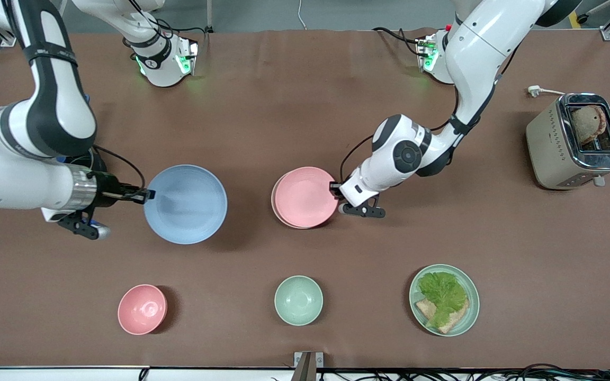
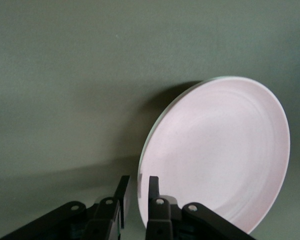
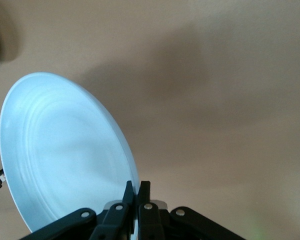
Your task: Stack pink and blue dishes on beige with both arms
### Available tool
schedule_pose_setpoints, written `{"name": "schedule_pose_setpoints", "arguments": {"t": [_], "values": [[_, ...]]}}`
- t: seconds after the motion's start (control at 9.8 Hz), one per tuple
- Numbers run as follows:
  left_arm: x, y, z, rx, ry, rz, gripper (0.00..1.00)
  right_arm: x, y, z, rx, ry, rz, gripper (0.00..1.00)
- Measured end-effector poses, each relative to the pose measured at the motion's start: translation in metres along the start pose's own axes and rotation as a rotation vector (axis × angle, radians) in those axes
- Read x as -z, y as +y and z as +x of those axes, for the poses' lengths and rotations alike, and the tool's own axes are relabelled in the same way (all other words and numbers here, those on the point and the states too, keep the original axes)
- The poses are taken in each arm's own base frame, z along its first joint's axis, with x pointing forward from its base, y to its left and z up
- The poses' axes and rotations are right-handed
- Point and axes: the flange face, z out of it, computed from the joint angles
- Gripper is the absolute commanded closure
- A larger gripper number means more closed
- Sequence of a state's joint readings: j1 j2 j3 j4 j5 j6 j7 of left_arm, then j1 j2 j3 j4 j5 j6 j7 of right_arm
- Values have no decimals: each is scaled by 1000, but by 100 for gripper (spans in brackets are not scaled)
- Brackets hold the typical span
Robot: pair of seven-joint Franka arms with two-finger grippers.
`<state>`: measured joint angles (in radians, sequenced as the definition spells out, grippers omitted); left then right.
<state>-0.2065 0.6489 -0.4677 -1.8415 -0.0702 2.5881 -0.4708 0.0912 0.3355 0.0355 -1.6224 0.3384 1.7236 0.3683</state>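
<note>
My right gripper (image 1: 149,194) (image 3: 138,186) is shut on the rim of the light blue plate (image 1: 186,203) (image 3: 65,155). It holds the plate high above the table toward the right arm's end, and the plate's shadow falls apart from it. The pale pink plate (image 1: 305,197) (image 2: 215,155) lies on the beige plate (image 1: 274,205), of which only a thin rim (image 2: 162,112) shows. My left gripper (image 1: 335,189) (image 2: 136,180) is open at the pink plate's edge, one finger on each side of the rim with a gap showing.
Nearer the front camera stand a small pink bowl (image 1: 142,309), a mint-green bowl (image 1: 298,300) and a green plate with lettuce and bread (image 1: 444,300). A toaster (image 1: 575,140) with bread in it sits at the left arm's end.
</note>
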Motion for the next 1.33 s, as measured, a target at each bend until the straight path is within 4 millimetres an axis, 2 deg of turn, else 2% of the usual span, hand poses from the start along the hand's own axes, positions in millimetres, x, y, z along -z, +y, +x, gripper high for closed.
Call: {"name": "schedule_pose_setpoints", "arguments": {"t": [0.1,0.31,0.41,0.51,0.71,0.92,1.12,1.33], "values": [[0,4,4,14,11,2,0,-9,-9,-4,2,-2,0,99],[8,6,12,31,29,-4,0,-37,-29,-13,16,2,5,98],[25,3,20,37,42,0,0,-56,-45,-21,23,7,9,99],[57,-7,32,51,48,11,0,-77,-60,-30,31,19,18,99],[152,-38,50,87,58,53,0,-112,-90,-51,54,43,78,98],[239,-76,52,108,78,157,0,-147,-119,-74,83,47,108,97],[303,-129,59,125,159,246,0,-184,-144,-85,98,69,134,95],[350,-169,54,93,179,318,0,-218,-161,-92,98,89,154,95]]}}
